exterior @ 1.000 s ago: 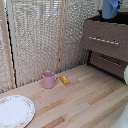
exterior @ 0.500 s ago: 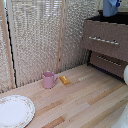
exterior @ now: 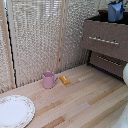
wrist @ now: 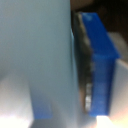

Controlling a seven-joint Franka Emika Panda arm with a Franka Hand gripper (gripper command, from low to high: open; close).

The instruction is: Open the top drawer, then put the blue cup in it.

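The blue cup [exterior: 115, 12] is at the top of the dark brown cabinet on the exterior view's right, over the dark gap behind the top drawer [exterior: 106, 35], which stands pulled out. My gripper [exterior: 119, 4] is a dark shape at the cup's rim, mostly cut off by the picture's edge, and seems shut on the cup. In the wrist view the cup's blue wall [wrist: 100, 65] is a narrow strip on the right, blurred, beside a broad pale surface [wrist: 45, 60] that I cannot identify. The drawer's silver bar handle [exterior: 104, 41] faces the table.
A pink mug [exterior: 48, 79] and a small orange-yellow piece [exterior: 64, 79] sit on the wooden table near the slatted screen. A white plate [exterior: 14, 111] lies at the front left. The second drawer [exterior: 107, 62] is lower down. A white rounded shape [exterior: 125, 74] is at the right edge.
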